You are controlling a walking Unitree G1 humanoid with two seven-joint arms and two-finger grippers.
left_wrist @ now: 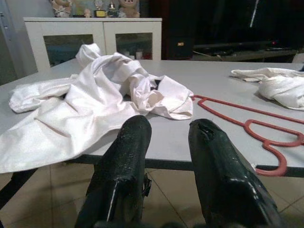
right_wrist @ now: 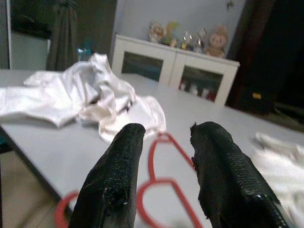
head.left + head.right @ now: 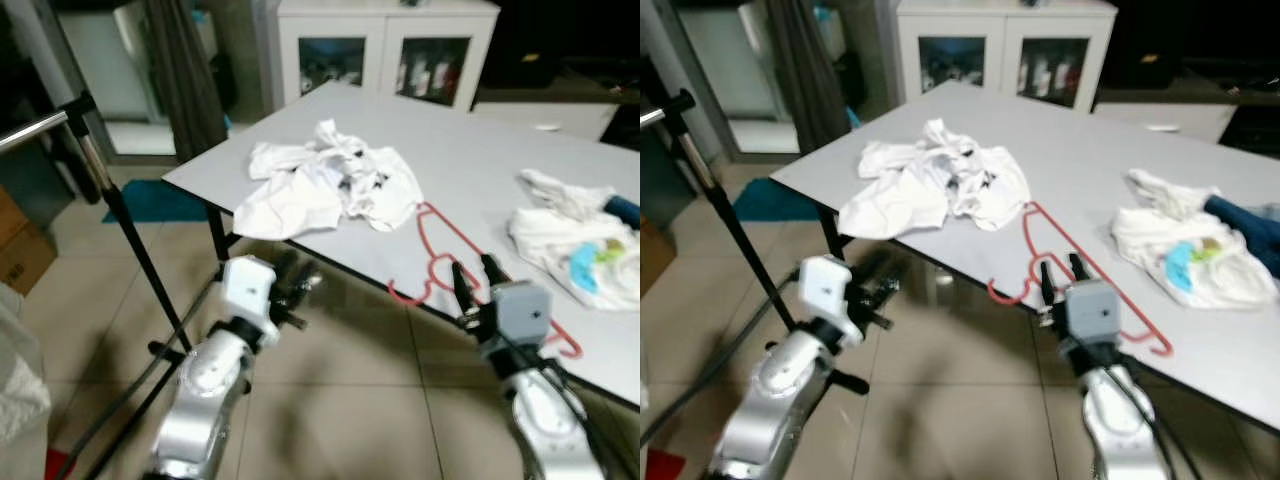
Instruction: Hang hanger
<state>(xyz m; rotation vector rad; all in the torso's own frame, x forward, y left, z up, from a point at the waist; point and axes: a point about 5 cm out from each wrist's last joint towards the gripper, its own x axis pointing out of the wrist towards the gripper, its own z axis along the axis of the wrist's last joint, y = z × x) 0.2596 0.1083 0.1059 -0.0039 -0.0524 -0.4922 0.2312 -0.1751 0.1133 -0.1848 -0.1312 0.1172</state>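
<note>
A red hanger (image 3: 403, 296) lies flat on the grey table (image 3: 470, 150), its hook reaching the near edge. My right gripper (image 3: 473, 268) stands open just above the hanger's neck, one finger on each side of the red wire (image 2: 151, 161) in the right wrist view. My left gripper (image 3: 300, 282) is open and empty. It sits lower, in front of the table's edge, facing a crumpled white garment (image 1: 90, 109). In the left wrist view, the hanger (image 1: 274, 170) lies off to that gripper's side.
A second heap of white cloth (image 3: 565, 240) with blue pieces lies at the table's right. A black rack pole (image 3: 120, 215) with a metal bar slants at the left. A white cabinet (image 3: 385, 45) stands behind the table. The floor below is tiled.
</note>
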